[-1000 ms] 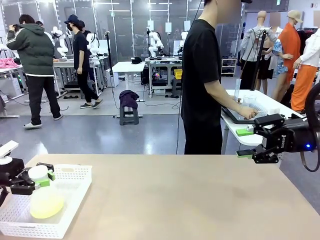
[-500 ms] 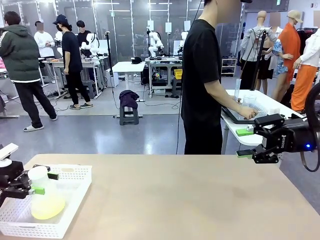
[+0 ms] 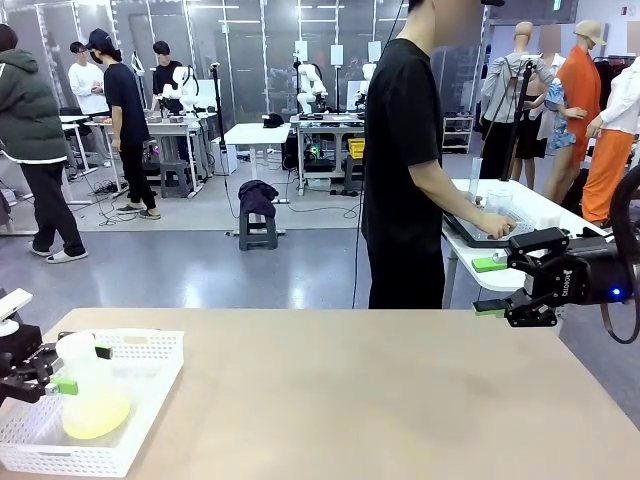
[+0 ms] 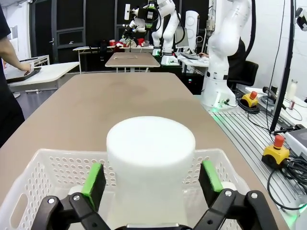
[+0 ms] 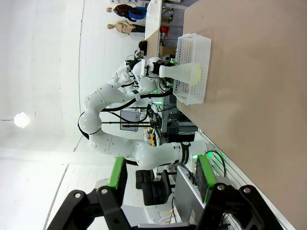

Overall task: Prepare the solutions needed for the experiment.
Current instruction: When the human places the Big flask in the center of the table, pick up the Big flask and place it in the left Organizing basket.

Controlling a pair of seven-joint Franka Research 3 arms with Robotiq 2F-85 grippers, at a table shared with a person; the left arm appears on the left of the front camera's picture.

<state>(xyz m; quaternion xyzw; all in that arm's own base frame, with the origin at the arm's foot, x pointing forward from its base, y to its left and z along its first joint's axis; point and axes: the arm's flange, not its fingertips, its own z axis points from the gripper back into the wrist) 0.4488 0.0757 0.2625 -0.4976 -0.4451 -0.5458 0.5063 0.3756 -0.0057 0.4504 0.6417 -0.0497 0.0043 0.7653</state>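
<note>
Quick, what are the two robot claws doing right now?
Left claw: open, its green pads apart from the frosted whitish conical flask's neck.
Right claw: open, holding nothing.

Tabletop (image 3: 350, 390) lies open right of the basket (image 3: 150, 400), whose walls ring the flask (image 3: 88, 395).

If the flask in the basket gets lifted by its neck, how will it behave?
The flask probably stays steady: wide base, little yellow liquid low down. Its smooth neck could slip between the left gripper pads. Likely fragile.
</note>
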